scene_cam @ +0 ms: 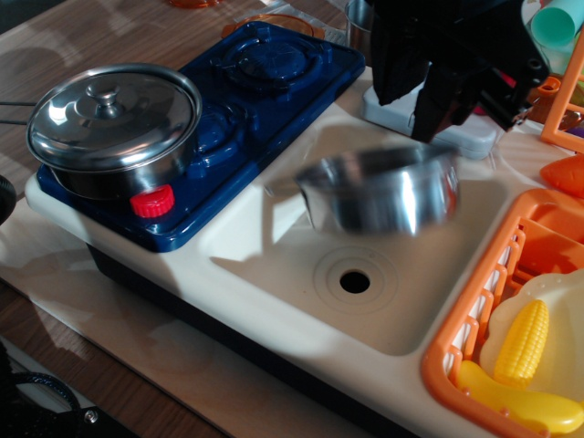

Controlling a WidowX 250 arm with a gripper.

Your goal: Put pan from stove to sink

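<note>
The pan (383,192), a shiny steel pot with no lid, is motion-blurred in mid-air over the cream-white sink (274,228), just above the basin floor and the black drain hole (355,281). My black gripper (465,119) is above the pan's right rim at the back of the sink. Its fingers (424,123) stand spread and the pan hangs below their tips, apart from them. The dark blue stove (274,82) lies at the left with its far burner bare.
A lidded steel pan (111,123) sits on the near burner behind the red knob (151,201). An orange dish rack (511,301) with a toy corn cob (522,342) stands at the right. The grey tap base (456,132) lies behind the sink.
</note>
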